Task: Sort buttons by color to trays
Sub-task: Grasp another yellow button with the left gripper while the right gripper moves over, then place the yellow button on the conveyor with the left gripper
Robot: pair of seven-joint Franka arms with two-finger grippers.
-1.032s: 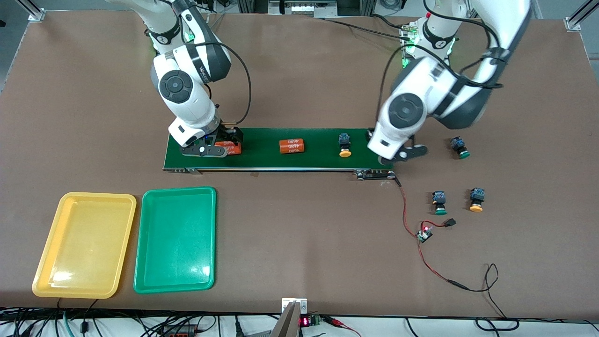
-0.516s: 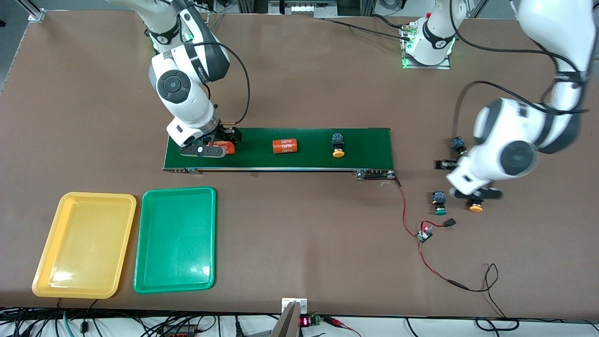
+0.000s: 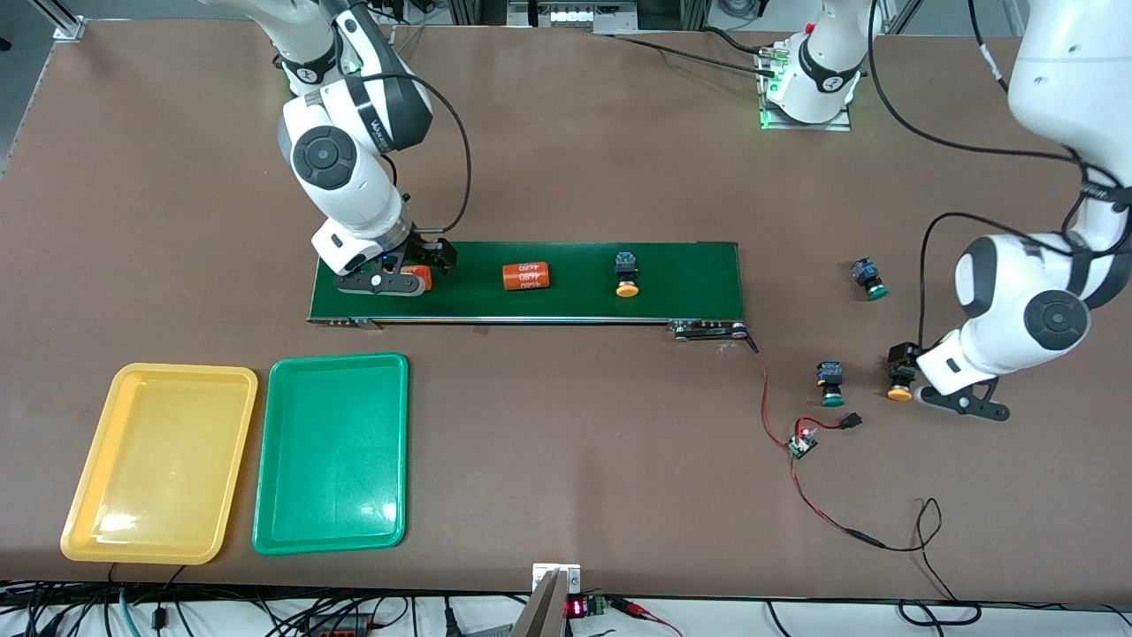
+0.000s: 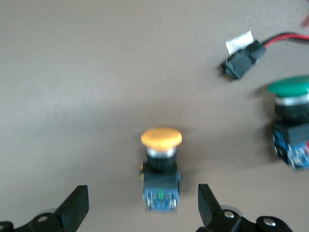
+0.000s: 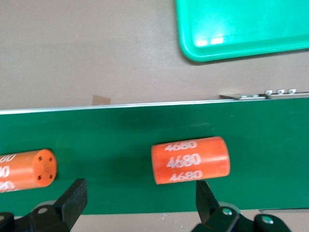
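- Counting buttons: four are seen. One yellow button [image 3: 626,274] lies on the belt [image 3: 690,283], between an orange cylinder and the belt's end toward the left arm. A second yellow button [image 3: 899,382] lies on the table off that end of the belt, with a green button [image 3: 830,383] just beside it. The other green button [image 3: 868,279] lies farther from the front camera than these two.
- Trays: two, side by side, nearer the front camera than the belt, toward the right arm's end. The yellow tray [image 3: 84,495] is outermost; the green tray [image 3: 389,442] is beside it. Nothing is seen in either.
- Cylinders marked "4680": two, both on the belt. One [image 3: 526,276] lies near mid-belt; the other [image 3: 416,276] is under the right gripper.
- Left gripper [image 4: 142,212]: held low over the table at the second yellow button, arm bent sharply down; fingers [image 4: 77,210] spread wide above the button, not touching it.
- Right gripper [image 5: 140,205]: held low over the belt's end, wrist tipped down; fingers [image 5: 75,198] spread wide, nothing gripped.
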